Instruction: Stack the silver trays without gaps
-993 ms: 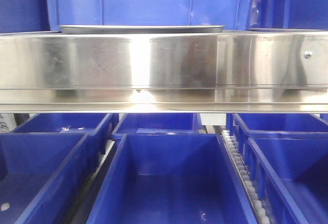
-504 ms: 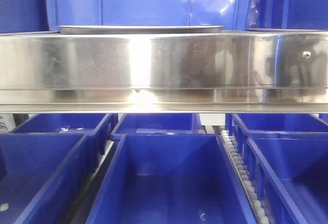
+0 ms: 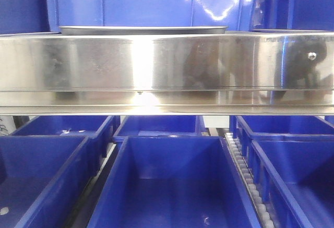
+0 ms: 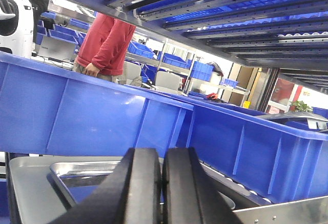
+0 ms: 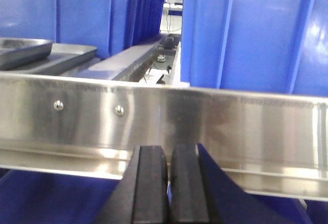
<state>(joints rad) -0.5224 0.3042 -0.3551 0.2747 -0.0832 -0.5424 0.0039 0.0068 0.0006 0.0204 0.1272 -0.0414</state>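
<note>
Silver trays were not yet gripped: the left gripper point(image 4: 161, 183) was seen pressed shut and empty, just before one tray point(image 4: 84, 175); the right gripper point(image 5: 168, 183), likewise shut and empty, was held below the shelf rail point(image 5: 164, 116). A tray point(image 3: 143, 29) was seen lying on the shelf; stacking was judged barely begun.

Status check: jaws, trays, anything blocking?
Left gripper and right gripper: jaws shut, empty. Silver tray on shelf, untouched. Steel shelf rail stands between right gripper and trays.
</note>
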